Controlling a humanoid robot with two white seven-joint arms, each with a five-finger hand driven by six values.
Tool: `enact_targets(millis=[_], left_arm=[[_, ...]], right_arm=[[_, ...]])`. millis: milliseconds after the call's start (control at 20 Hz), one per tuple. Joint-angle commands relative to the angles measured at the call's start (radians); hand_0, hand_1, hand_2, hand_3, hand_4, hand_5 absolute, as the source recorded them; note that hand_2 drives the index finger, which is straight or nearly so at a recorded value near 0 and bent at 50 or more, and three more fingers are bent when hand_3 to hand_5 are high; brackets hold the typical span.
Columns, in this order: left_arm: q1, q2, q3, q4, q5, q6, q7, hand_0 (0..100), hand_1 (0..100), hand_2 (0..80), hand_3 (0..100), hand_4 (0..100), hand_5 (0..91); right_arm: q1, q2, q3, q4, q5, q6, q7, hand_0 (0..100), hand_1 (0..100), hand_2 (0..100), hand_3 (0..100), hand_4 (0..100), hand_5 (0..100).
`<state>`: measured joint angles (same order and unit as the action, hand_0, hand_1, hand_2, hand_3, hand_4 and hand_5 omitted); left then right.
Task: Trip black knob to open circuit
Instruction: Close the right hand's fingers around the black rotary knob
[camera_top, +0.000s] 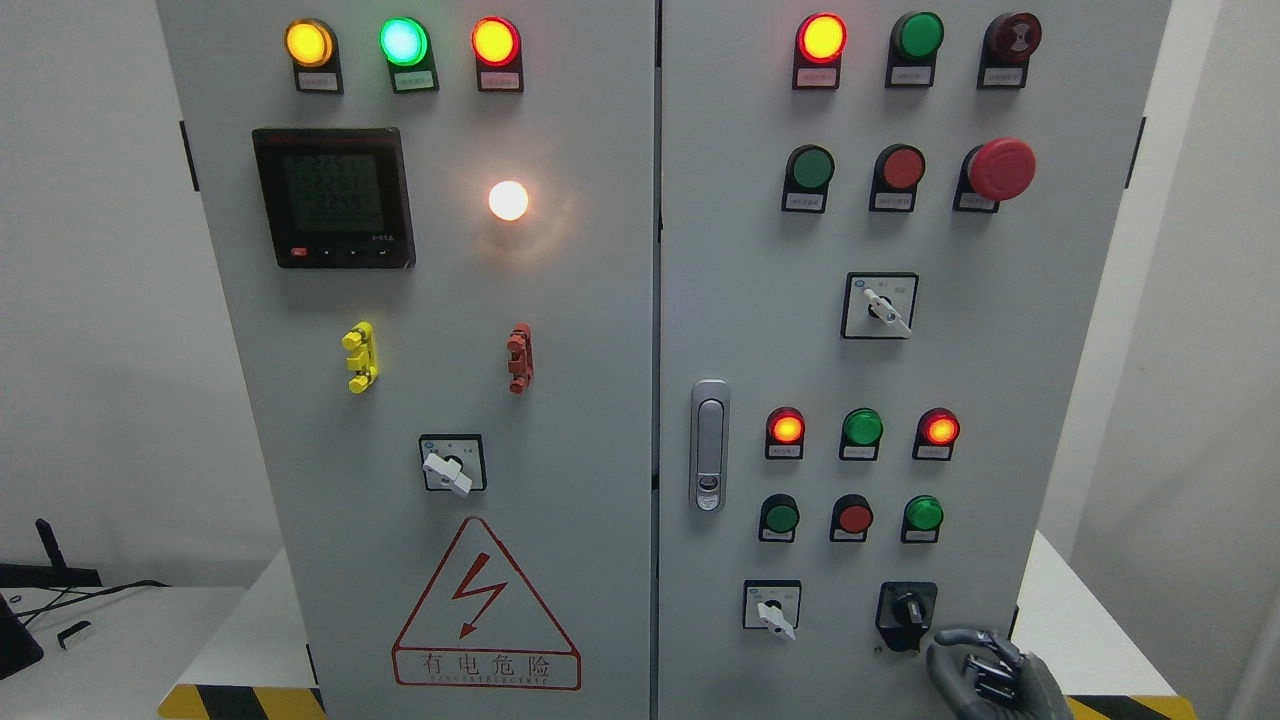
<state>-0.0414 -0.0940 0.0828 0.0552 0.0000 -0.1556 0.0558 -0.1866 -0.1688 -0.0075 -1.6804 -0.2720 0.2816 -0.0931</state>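
The black knob (908, 607) sits on a square black plate low on the cabinet's right door (1000, 380), near its bottom right corner, its ridged grip standing roughly upright, tipped slightly left.

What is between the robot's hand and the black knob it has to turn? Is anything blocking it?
Nothing visible blocks it. The right hand sits just below and to the right of the black knob at the bottom of the cabinet's right door, with only bare panel between them. The white selector switch is off to the left, out of the way.
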Motion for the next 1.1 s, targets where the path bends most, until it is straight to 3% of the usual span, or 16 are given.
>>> enact_targets(millis=[0,1050], left_arm=[[0.000,0.000,0.000,0.000,-0.031,-0.001,-0.001,12,39,0.0,0,0,0.0],[0.000,0.000,0.000,0.000,-0.031,-0.001,-0.001,12,39,0.0,0,0,0.0]], right_arm=[[0.006,0.006,0.017,-0.018,0.002,-0.001,-0.002,49,84,48,100,97,88],[-0.002,0.000,0.026,-0.009,0.004,0.004,0.012,49,82,50,100,98,89]])
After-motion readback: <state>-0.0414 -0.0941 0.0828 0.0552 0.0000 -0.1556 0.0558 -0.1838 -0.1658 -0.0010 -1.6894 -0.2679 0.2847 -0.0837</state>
